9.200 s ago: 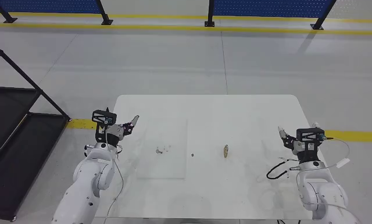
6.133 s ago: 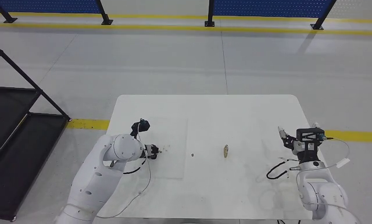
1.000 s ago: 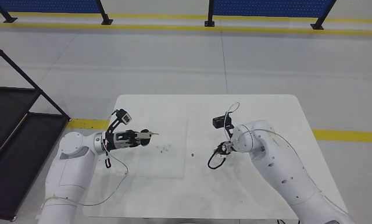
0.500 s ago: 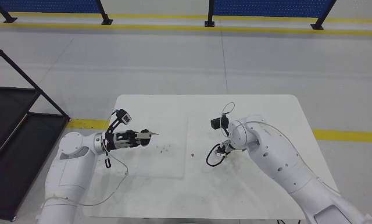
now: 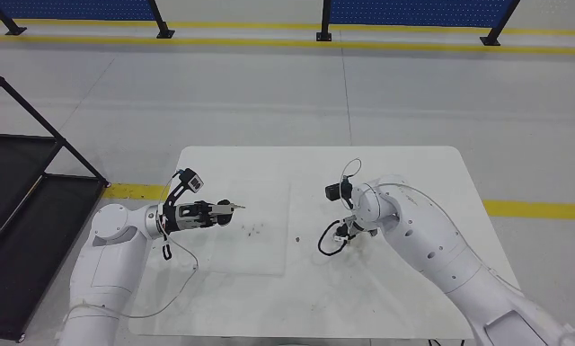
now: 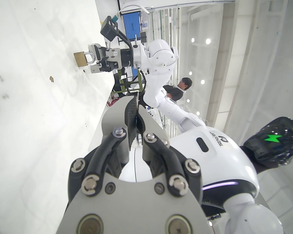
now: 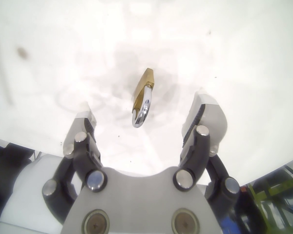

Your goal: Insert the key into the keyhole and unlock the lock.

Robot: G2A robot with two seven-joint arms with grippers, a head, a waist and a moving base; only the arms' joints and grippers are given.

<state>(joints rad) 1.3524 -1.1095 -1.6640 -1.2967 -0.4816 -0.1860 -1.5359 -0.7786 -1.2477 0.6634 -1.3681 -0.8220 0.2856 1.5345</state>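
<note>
The brass padlock (image 7: 144,86) is stood upright on the white table (image 5: 404,175), with its chrome shackle (image 7: 142,113) uppermost. The right gripper (image 7: 143,99) is held directly above the padlock and pointed downward. Its fingers (image 7: 202,113) are spread wide, one on each side of the shackle. A clear gap is seen between each pad and the metal, so nothing is gripped. In the left wrist view the fingertips are seen level with the shackle, with the brass body just below them. A loop of black cable (image 5: 325,245) from the right arm is hung just beside the padlock, on the side toward the robot's left.

The left gripper (image 6: 137,95) is held well apart from the padlock, out toward the robot's left, clear of the table surface and pointed toward the padlock. Its fingers (image 6: 130,115) are pressed together. A thin sliver, taken to be the key (image 6: 136,122), is seen edge-on between the pads; its shape cannot be made out further.

Between the padlock and the left gripper a small dark speck (image 5: 297,239) is seen on the table, nearer the padlock. A cluster of small marks (image 5: 256,227) is seen nearer the left gripper, on a faint rectangular sheet (image 5: 269,256) laid on the table.
</note>
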